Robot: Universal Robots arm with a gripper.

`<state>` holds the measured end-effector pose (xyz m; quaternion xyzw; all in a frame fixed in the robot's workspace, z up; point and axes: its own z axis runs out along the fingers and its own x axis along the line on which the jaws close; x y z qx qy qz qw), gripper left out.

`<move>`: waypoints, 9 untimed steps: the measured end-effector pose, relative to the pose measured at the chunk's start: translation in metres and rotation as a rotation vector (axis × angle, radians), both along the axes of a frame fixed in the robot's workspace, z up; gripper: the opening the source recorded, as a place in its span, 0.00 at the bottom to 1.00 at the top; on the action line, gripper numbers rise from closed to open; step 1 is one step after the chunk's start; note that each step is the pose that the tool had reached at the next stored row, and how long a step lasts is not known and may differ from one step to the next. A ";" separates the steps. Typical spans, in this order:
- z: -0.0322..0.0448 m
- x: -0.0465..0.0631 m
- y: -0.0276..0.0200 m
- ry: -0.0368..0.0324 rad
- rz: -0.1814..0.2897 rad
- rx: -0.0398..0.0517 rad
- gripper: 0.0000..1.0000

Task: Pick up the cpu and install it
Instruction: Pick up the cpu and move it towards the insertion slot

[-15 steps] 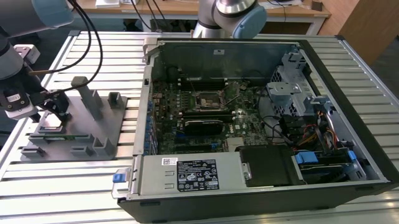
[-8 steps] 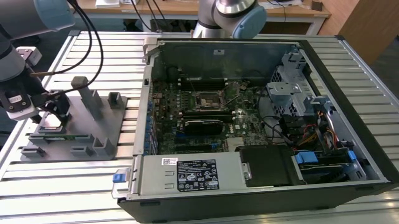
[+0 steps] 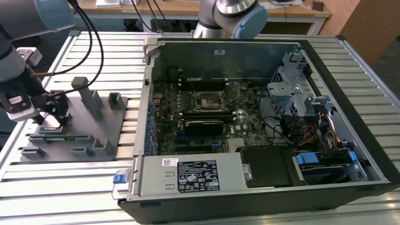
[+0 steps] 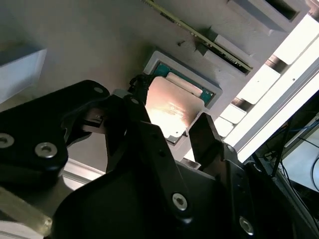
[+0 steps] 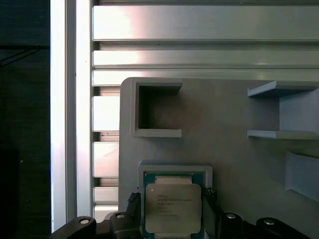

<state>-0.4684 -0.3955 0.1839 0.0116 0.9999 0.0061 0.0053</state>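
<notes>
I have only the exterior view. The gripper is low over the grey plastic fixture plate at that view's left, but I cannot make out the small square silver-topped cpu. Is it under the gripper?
Observer: Yes. In the first wrist view the small square silver-topped cpu lies in a pale-rimmed square pocket of the grey plastic fixture plate, right at the gripper.
Operator: Is it lifted or tilted?
Observer: Neither, as far as I see: in both wrist views it lies flat inside the pocket, metal top up.
</notes>
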 end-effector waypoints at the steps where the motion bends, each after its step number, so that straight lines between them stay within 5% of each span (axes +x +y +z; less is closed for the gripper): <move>1: 0.0000 0.000 0.0000 0.0001 0.000 -0.0001 0.56; 9: 0.0037 0.000 0.0000 0.0001 0.000 0.0000 0.54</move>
